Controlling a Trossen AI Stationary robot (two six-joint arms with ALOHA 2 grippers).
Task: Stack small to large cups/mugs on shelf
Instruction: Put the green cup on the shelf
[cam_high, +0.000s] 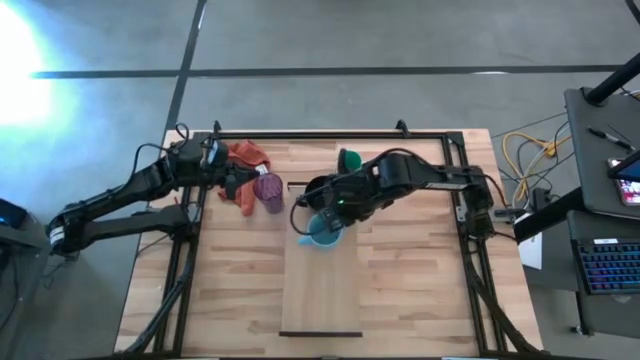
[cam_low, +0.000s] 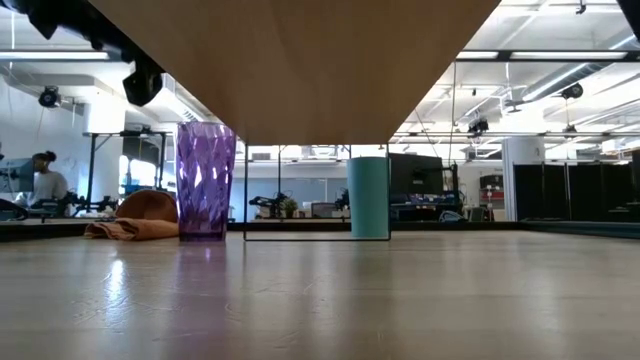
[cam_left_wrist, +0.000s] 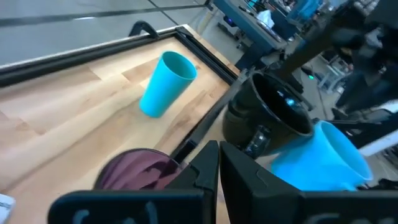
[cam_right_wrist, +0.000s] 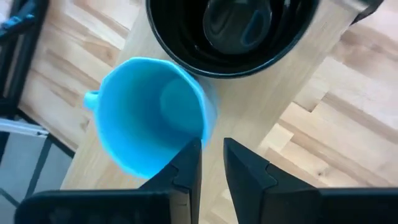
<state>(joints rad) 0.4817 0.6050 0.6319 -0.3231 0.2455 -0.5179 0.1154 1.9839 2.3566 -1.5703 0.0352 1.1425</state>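
Note:
The light blue mug (cam_right_wrist: 146, 115) and the black mug (cam_right_wrist: 233, 31) stand side by side on the far end of the pale shelf (cam_high: 320, 290). My right gripper (cam_right_wrist: 211, 155) hangs just above them, slightly open, with its fingers at the blue mug's near rim. The purple cup (cam_high: 268, 190) stands upright on the tabletop left of the shelf. My left gripper (cam_left_wrist: 219, 171) is shut and empty beside it. The green cup (cam_high: 350, 160) stands near the far edge. In the high view the right arm hides the black mug. My right gripper comes from above, pointing down. One fingertip (cam_right_wrist: 191, 149) lies over the blue mug's rim (cam_right_wrist: 203, 127) on the side away from the handle. I cannot tell whether it touches. The gap between the fingers shows only bare board.
An orange cloth (cam_high: 248, 155) lies at the far left by the left arm. A black metal frame (cam_high: 460, 200) runs along the table's sides. The near half of the shelf and the tabletop to its right are bare wood.

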